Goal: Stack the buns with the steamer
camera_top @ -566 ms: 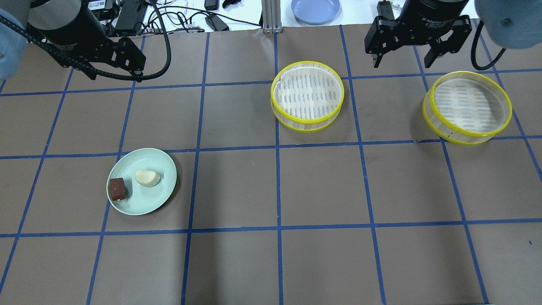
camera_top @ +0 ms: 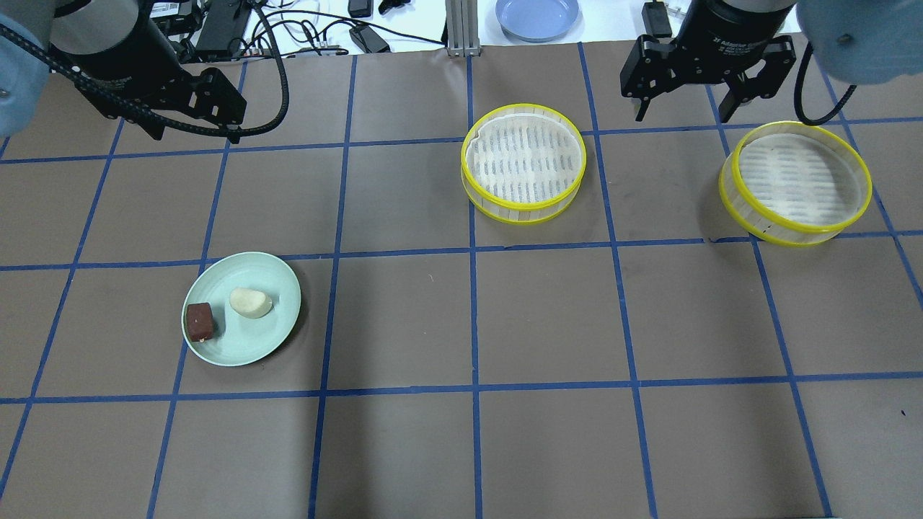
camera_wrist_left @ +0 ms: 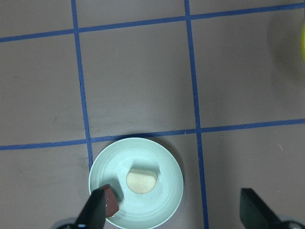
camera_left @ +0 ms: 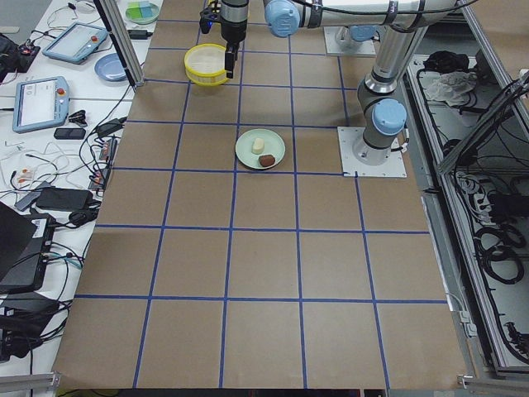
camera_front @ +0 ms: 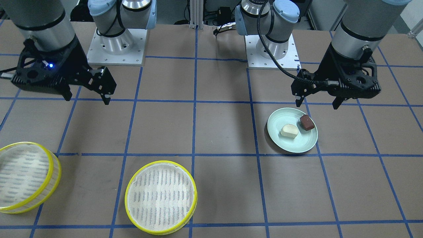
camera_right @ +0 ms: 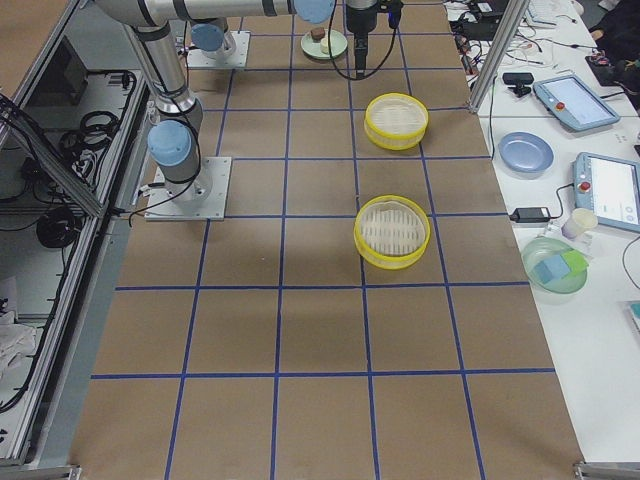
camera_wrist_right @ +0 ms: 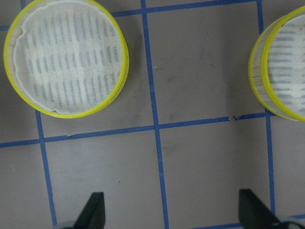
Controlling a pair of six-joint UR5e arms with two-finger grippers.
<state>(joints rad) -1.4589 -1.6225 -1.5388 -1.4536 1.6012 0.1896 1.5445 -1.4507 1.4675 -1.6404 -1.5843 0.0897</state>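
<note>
Seen from the front-facing camera, the pale green plate (camera_front: 292, 147) carried both buns. The cream bun (camera_front: 289, 131) lay near its middle, and the brown bun (camera_front: 307, 122) lay just beside it, toward the robot-side rim. The left gripper (camera_front: 317, 104) hung over the plate's far edge, fingers apart and empty. The right gripper (camera_front: 86, 98) was spread and empty too.

From overhead, the middle steamer (camera_top: 523, 164) and the outer steamer (camera_top: 795, 184) stood well apart on the table (camera_top: 548, 317). Each held only a white slotted liner (camera_top: 525, 155).

The exterior left view showed the plate with its two buns, and the exterior right view showed both lined steamers.

The left wrist camera looked down on the plate and buns between its parted fingertips. The right wrist camera saw both steamers beyond its own parted tips.
</note>
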